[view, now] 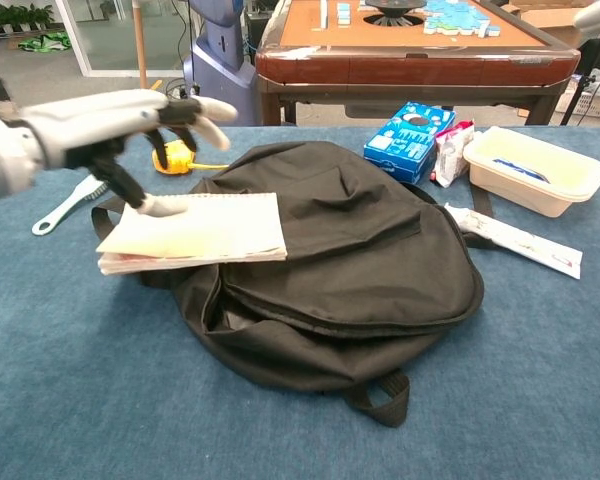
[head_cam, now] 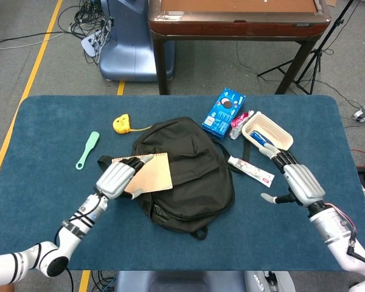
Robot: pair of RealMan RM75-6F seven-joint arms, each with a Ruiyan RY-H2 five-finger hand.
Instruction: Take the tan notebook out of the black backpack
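Where its print blurs, blue box (head_cam: 224,111) stands unreadable.
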